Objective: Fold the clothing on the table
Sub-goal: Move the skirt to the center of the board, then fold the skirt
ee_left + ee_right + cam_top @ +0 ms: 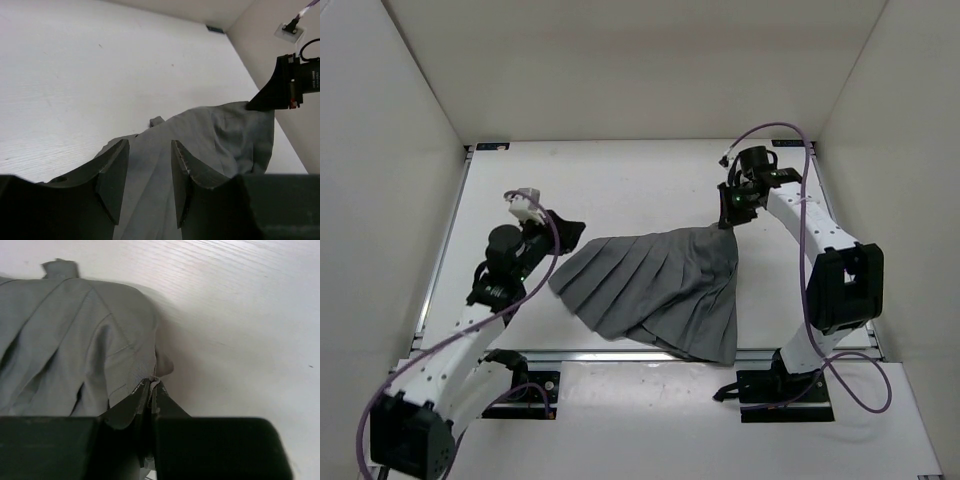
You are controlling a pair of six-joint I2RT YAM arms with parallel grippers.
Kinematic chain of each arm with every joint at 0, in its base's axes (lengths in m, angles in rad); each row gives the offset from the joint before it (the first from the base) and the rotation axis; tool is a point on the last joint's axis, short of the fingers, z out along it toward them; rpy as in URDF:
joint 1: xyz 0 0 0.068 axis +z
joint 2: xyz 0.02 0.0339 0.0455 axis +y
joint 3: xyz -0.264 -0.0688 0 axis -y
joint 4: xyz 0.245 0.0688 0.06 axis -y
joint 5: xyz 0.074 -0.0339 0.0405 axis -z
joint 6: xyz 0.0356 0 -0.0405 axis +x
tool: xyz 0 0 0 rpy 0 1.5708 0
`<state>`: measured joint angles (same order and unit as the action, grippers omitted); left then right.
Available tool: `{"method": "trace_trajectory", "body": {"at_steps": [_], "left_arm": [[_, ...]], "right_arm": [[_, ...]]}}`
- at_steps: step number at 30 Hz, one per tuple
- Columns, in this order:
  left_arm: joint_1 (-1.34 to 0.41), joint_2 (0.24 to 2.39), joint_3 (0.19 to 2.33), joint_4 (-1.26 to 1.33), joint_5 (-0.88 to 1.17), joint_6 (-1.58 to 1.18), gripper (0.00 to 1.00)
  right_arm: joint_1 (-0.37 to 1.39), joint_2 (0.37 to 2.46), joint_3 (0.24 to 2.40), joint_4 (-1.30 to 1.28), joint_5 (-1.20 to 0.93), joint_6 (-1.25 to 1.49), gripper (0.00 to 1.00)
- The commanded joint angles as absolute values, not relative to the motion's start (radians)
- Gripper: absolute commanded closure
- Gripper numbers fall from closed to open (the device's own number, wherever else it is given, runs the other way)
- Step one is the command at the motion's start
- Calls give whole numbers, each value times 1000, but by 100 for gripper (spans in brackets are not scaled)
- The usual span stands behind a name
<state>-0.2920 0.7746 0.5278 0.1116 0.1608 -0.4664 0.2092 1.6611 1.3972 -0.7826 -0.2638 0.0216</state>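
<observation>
The left arm (470, 335) stretches from its near-left base toward the far middle. The left gripper (570, 230) is angled rightward, jaws parted. The right arm (815, 240) stands at the near right and bends left at the far end. The right gripper (730, 220) points down, jaws pinched on the skirt (650, 285).

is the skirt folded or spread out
Spread out: the skirt fans open on the table, pleats showing; only its waistband end is pinched by the right pincer.

skirt (60, 340) — cut by frame edge | near part — behind left pincer (149, 150)
</observation>
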Motion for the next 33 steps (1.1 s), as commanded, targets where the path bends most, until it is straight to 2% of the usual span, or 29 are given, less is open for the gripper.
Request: {"method": "trace_trajectory", "body": {"at_steps": [1, 5, 8, 11, 14, 16, 19, 23, 28, 31, 33], "left_arm": [[-317, 951, 621, 161, 253, -457, 50], [-339, 1179, 748, 172, 271, -408, 44], [-301, 1241, 729, 281, 296, -480, 49], [-281, 1279, 744, 296, 256, -465, 49], [-252, 1273, 736, 288, 256, -472, 49], [-236, 1247, 721, 298, 242, -480, 48], [-233, 1226, 713, 278, 218, -456, 48], [-245, 1267, 712, 287, 221, -462, 45], [-278, 1391, 755, 307, 316, -498, 40], [-310, 1480, 828, 252, 365, -482, 44], [-336, 1534, 883, 229, 357, -460, 44]], "right_arm": [[221, 1695, 1399, -827, -123, 8, 100], [219, 1675, 1335, -759, -184, -32, 100], [236, 1698, 1449, -765, -288, -63, 99], [287, 1715, 1653, -799, -484, -155, 100], [350, 1605, 1709, -757, -683, -233, 100], [357, 1467, 1642, -742, -791, -271, 100], [339, 1324, 1489, -750, -724, -297, 100], [216, 1212, 1329, -761, -613, -273, 100], [291, 1262, 1312, -802, -500, -188, 100], [322, 1296, 1258, -787, -463, -114, 100], [302, 1308, 1232, -782, -314, -8, 100]]}}
